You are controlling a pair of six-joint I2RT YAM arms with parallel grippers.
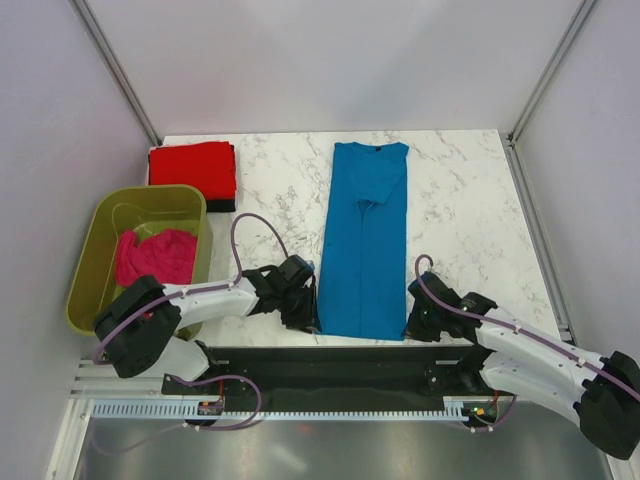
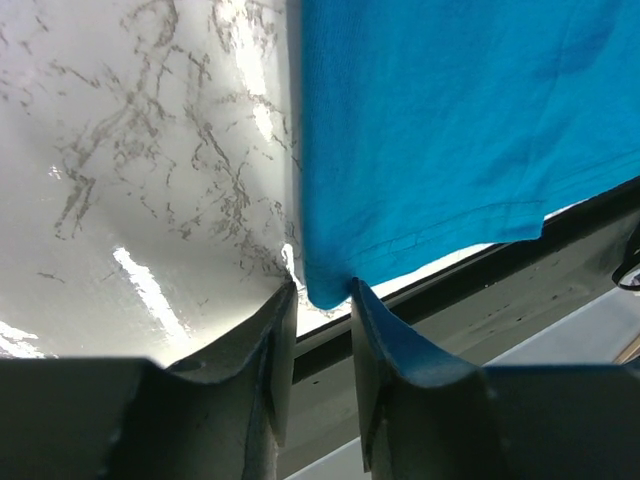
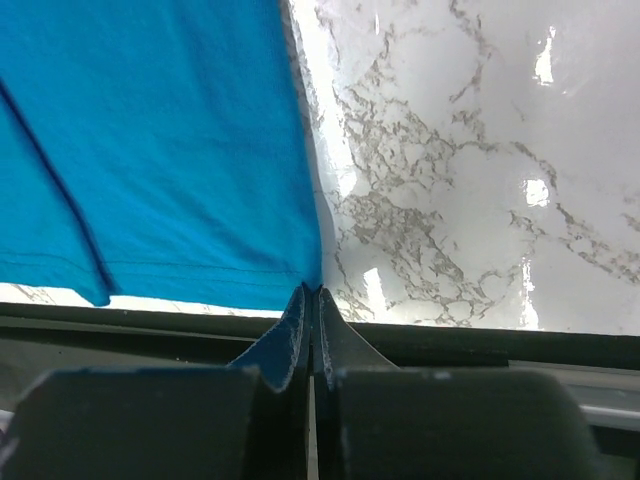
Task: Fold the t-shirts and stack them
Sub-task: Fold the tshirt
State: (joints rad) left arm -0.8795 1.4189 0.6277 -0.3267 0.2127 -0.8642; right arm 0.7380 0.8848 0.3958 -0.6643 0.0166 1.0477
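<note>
The bright blue t-shirt lies flat on the marble table, folded into a long narrow strip with the collar at the far end. My left gripper is at its near left corner. In the left wrist view the jaws stand apart with the hem corner of the blue shirt between the fingertips. My right gripper is at the near right corner, and its jaws are closed on the hem corner of the blue shirt. The red t-shirt lies folded at the back left. The magenta-pink t-shirt lies crumpled in the tub.
An olive-green plastic tub stands at the left edge of the table. A dark layer shows under the red shirt. A black rail runs along the near table edge, just on the near side of both grippers. Metal frame posts rise at the back corners.
</note>
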